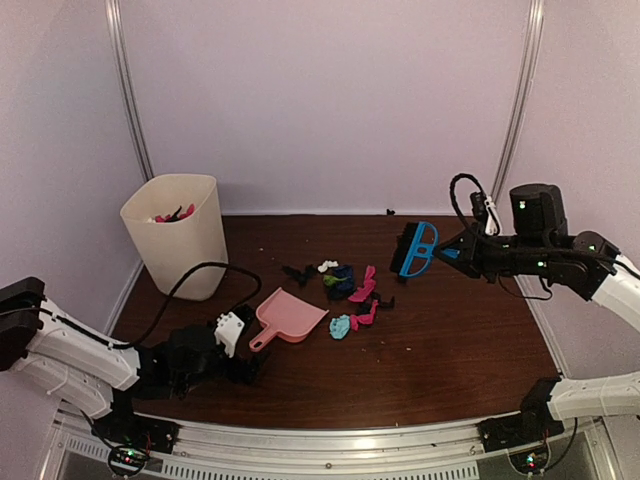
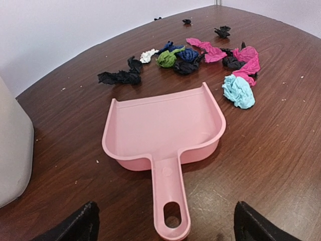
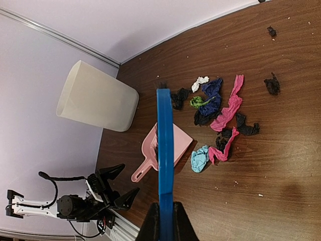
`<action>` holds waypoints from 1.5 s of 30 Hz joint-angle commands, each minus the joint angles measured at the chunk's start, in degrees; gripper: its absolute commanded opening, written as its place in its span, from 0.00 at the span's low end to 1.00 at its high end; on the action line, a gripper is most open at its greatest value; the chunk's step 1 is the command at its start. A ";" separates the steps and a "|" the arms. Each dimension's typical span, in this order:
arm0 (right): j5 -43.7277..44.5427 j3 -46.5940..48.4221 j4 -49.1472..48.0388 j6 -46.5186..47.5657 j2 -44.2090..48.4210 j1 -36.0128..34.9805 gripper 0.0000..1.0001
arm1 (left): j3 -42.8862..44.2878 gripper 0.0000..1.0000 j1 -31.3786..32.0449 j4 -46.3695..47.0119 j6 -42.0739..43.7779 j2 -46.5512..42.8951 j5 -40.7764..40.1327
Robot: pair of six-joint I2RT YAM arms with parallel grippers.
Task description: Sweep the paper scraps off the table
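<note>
Several paper scraps (image 1: 350,288) lie in a loose cluster mid-table (image 1: 450,350): light blue (image 2: 238,90), pink (image 2: 213,50), green (image 2: 166,58), dark blue (image 2: 188,54), white (image 2: 148,55) and black (image 2: 120,77). A pink dustpan (image 1: 290,315) rests flat just left of them, empty, mouth facing the scraps. My left gripper (image 2: 167,221) is open, low over the table, one finger on each side of the handle's end without touching it. My right gripper (image 1: 447,250) hangs above the table to the right of the scraps, shut on a blue hand brush (image 3: 165,150).
A cream waste bin (image 1: 180,235) with some scraps inside stands at the back left. A few stray black bits (image 3: 272,84) lie toward the back wall. The silver rail (image 1: 330,435) runs along the front edge.
</note>
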State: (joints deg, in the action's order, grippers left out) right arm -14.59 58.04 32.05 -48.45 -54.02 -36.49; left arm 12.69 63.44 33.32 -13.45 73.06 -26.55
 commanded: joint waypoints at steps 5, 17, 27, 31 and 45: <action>2.11 1.68 1.40 -1.60 2.53 0.33 0.00 | -1.15 0.88 -2.42 13.01 4.32 5.92 3.51; 2.42 1.19 1.09 -2.27 2.47 0.35 0.00 | 0.18 0.76 -9.42 16.14 6.53 10.60 15.64; 2.55 0.91 0.90 -2.44 1.99 0.31 0.00 | 2.34 0.71 -10.04 17.82 3.55 15.87 13.90; 2.64 1.02 1.04 -2.36 1.60 0.34 0.00 | 3.48 0.68 -10.68 18.25 3.01 17.62 13.90; 2.66 2.50 1.10 -0.97 -1.07 0.29 0.00 | 6.38 0.55 -12.18 19.06 3.13 21.56 15.91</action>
State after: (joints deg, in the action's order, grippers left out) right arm -13.10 58.30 33.78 -50.59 -54.43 -36.49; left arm 17.82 51.79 49.19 -9.96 93.84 -11.51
